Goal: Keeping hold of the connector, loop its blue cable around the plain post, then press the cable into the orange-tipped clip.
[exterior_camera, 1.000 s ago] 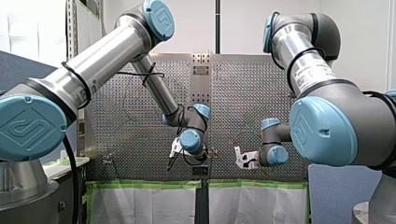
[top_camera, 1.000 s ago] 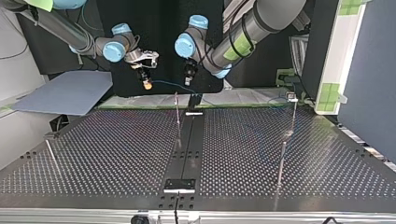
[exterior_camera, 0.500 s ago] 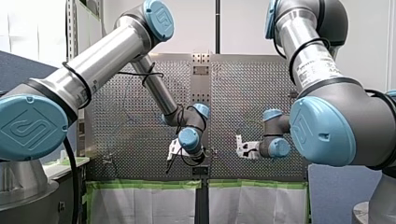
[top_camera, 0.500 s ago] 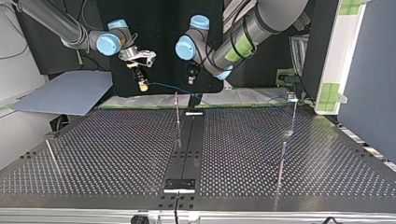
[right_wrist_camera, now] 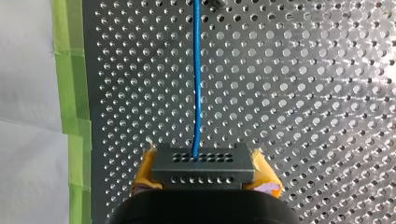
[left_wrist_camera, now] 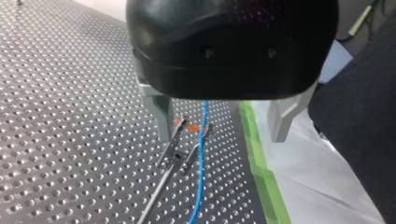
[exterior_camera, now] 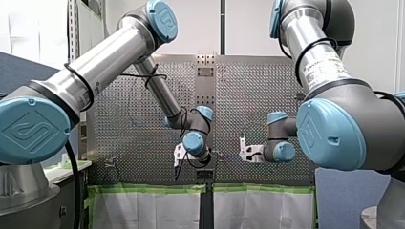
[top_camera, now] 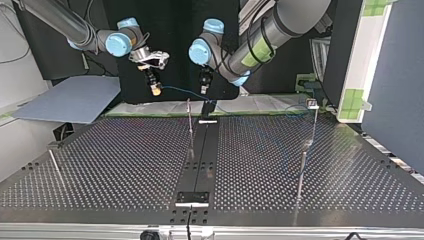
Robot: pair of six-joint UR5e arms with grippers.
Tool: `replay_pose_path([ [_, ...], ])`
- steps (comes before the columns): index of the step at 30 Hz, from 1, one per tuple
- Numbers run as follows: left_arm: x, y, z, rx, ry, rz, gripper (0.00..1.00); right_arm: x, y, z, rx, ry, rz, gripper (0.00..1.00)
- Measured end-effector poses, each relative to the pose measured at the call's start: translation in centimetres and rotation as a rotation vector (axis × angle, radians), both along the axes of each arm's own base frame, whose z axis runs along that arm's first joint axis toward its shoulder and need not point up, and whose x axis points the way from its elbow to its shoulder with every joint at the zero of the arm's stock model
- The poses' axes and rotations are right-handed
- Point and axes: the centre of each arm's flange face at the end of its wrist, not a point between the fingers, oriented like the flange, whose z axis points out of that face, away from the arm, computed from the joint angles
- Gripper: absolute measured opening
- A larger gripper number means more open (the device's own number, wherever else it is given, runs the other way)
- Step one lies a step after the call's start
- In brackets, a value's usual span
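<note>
Your right gripper (right_wrist_camera: 205, 173) clamps one connector (right_wrist_camera: 203, 163); its single blue cable (right_wrist_camera: 197, 84) runs straight ahead. Your left gripper (left_wrist_camera: 220, 134) gapes wide, straddling it.

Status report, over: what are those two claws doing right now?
Right gripper shut on connector. Left gripper open, blue cable between its fingers, beside orange-tipped clip. Seating unclear. Nothing blocking.

The blue cable (left_wrist_camera: 201, 140) and orange-tipped clip (left_wrist_camera: 187, 127) stand between my left pincer's (left_wrist_camera: 220, 134) spread jaws; bare worktop (left_wrist_camera: 70, 116) beside them gives room.
</note>
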Motion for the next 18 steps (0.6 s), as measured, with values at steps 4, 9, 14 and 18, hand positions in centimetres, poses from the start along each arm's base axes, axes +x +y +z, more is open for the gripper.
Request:
replay_pose_path([
  [4,0.4,0.1,0.0,-0.020,0.005,-0.011,0.99,0.2,0.3,-0.1,0.000,0.002,0.005,0.11],
  [9,0.7,0.2,-0.2,-0.036,0.019,-0.034,0.99,0.3,0.6,-0.2,-0.005,0.002,0.015,0.11],
  [14,1.2,0.5,-0.2,-0.055,0.027,-0.041,0.99,0.5,1.0,-0.2,-0.019,-0.011,0.045,0.11],
  [18,1.7,0.7,-0.2,-0.084,0.033,-0.046,0.99,0.7,1.2,-0.2,-0.022,-0.020,0.077,0.11],
])
